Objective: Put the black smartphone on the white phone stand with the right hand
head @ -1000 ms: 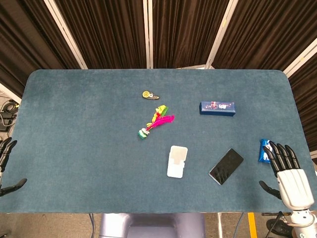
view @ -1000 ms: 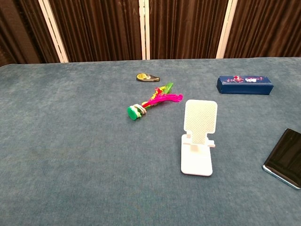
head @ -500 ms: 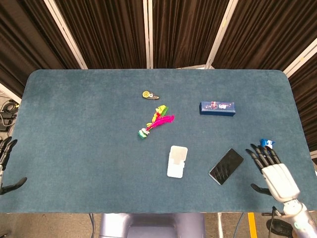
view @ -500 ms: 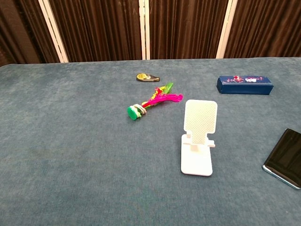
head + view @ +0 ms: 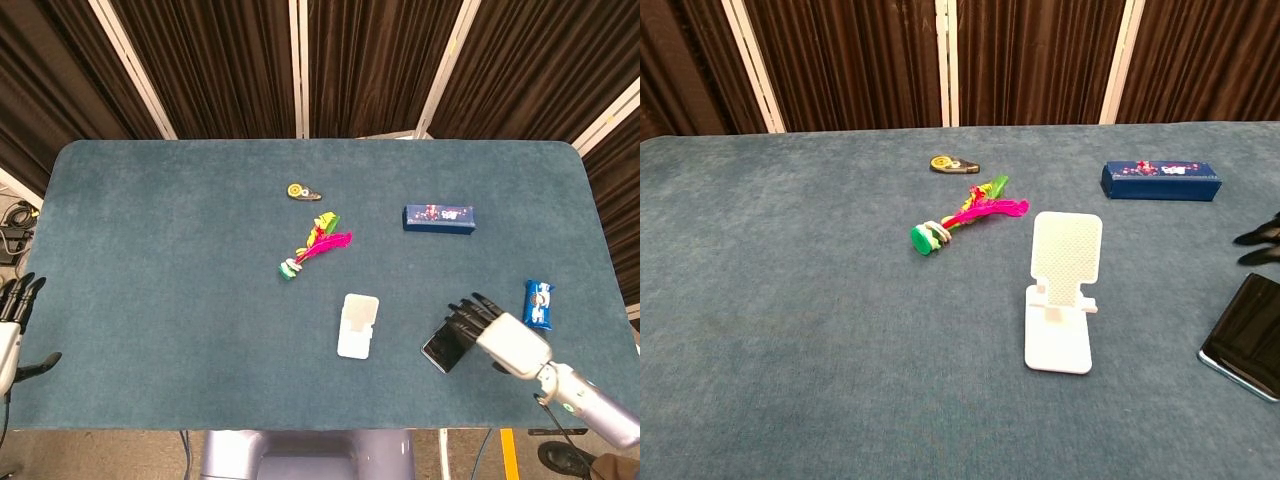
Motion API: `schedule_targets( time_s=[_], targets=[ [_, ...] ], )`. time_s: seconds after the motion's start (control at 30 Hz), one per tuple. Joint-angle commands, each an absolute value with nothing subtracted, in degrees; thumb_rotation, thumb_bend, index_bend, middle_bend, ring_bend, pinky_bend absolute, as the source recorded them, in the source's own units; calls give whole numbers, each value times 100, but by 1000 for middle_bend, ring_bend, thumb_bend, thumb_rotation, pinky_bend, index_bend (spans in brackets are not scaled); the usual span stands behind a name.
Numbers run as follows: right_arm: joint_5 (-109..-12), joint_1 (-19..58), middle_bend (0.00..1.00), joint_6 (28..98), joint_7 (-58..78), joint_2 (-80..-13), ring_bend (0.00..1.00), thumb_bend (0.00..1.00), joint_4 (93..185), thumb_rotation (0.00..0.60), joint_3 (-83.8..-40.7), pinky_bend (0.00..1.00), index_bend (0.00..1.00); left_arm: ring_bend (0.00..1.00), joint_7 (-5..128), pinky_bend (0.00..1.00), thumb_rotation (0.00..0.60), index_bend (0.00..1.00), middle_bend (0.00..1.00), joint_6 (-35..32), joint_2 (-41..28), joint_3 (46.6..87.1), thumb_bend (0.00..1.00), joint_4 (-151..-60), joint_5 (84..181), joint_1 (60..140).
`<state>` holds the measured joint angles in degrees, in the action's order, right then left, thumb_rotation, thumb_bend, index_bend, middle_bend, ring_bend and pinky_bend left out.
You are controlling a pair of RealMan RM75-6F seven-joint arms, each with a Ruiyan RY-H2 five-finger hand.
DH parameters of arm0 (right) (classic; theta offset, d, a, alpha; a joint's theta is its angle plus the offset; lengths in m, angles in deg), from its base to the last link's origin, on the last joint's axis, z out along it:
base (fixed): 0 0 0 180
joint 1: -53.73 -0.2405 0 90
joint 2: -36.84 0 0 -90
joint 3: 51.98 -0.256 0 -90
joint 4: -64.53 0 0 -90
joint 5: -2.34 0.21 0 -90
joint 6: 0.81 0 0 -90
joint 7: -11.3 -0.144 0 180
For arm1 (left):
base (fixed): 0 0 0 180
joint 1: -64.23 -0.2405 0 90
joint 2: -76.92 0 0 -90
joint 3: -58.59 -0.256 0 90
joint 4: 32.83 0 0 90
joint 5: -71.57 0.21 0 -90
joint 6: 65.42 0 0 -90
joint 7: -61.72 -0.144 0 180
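Note:
The black smartphone (image 5: 440,348) (image 5: 1246,335) lies flat on the blue table, right of the white phone stand (image 5: 358,324) (image 5: 1063,290), which stands upright. My right hand (image 5: 493,332) hovers over the phone's right half with its fingers spread; in the chest view only dark fingertips (image 5: 1260,244) show at the right edge, above the phone. No grip on the phone is visible. My left hand (image 5: 12,325) hovers over the table's left front edge, fingers spread, holding nothing.
A blue box (image 5: 438,217) (image 5: 1160,181) lies at the back right. A pink-green feather toy (image 5: 314,245) (image 5: 965,220) and a small yellow-black tape dispenser (image 5: 301,192) (image 5: 953,164) lie behind the stand. A blue snack packet (image 5: 538,303) sits near the right edge.
My right hand has come down and turned towards the phone, uncovering the blue snack packet. The phone and stand have not moved.

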<state>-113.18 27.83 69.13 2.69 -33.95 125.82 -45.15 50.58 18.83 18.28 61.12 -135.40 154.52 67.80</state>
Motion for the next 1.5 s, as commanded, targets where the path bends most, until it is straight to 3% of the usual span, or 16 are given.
schedule_targets(
  time_s=[0.03,0.43,1.27,1.43,1.5],
  targets=[
    [-11522,2600,82,6981,38,-3630,0,0,12197,600,-4349,9,30,0,5029,0,600,0,0,1851,1815,6112,0,-13533,15425,6798],
    [-11961,2216,91,7312,-68,-4204,0,0,11210,600,-3933,20,50,0,4900,0,600,0,0,1739,1747,6137,0,-13482,15277,6873],
    [-11807,1779,100,6706,40,-4510,2,0,10546,600,-3470,25,61,0,4704,0,600,0,0,1627,1639,6156,0,-13418,15083,6964],
    [-11786,1765,154,6703,-74,-4608,47,3,10322,600,-3381,68,123,0,4650,0,600,0,0,1607,1611,6158,0,-13408,15048,6980],
    [-11776,1771,216,6736,-113,-4659,106,35,10216,600,-3351,129,199,0,4627,0,600,0,0,1590,1599,6157,0,-13404,15030,6991]
  ],
)
